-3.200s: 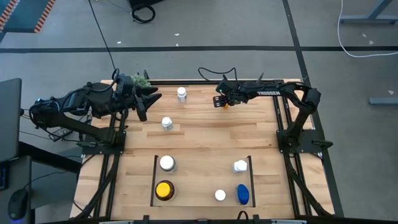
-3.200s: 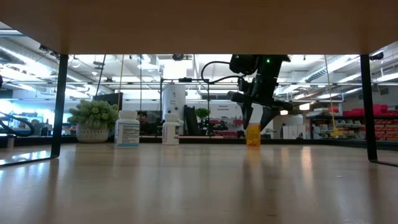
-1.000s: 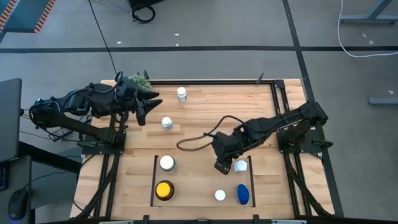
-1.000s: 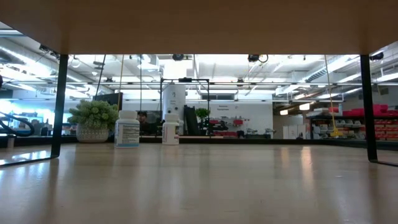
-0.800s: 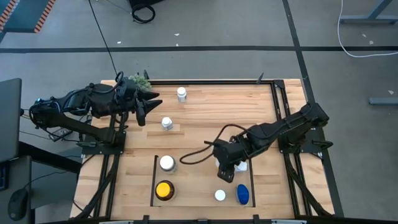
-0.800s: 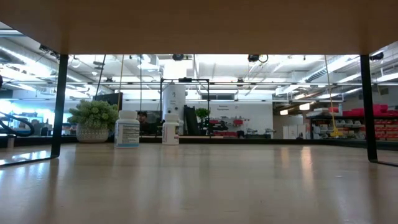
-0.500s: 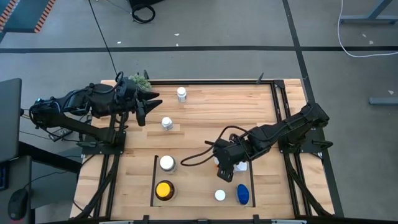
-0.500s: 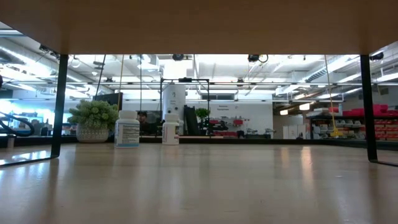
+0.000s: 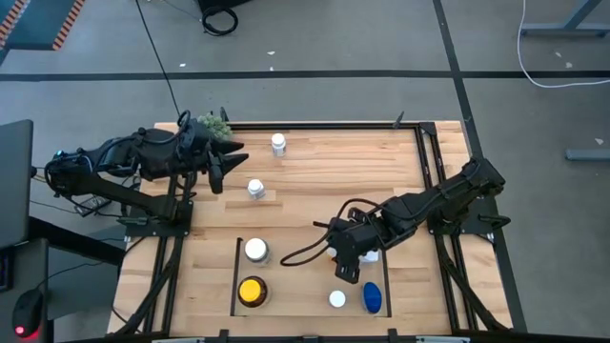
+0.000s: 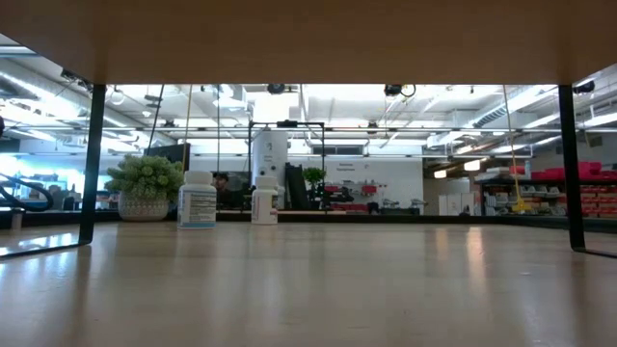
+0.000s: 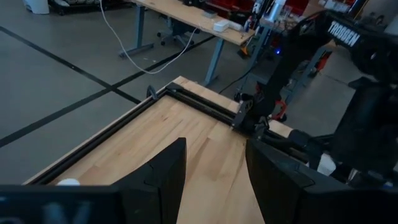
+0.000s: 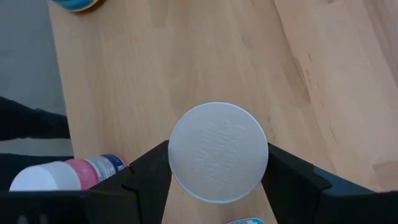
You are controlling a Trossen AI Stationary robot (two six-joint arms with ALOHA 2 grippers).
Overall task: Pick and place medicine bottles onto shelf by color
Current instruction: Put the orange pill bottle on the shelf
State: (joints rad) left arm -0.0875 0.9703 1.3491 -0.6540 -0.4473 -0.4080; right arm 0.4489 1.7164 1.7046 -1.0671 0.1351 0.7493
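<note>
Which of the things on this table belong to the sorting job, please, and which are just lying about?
Job: white-capped bottle between the right hand's fingers; amber yellow-capped bottle; blue bottle; shelf.
Lying about: green plant ball; idle left hand.

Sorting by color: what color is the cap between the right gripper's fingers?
White cap, clearest in the right wrist view.

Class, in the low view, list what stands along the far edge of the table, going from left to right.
Green fuzzy plant ball in its pot → wide white-capped white bottle with a printed label → narrower white-capped white bottle.
</note>
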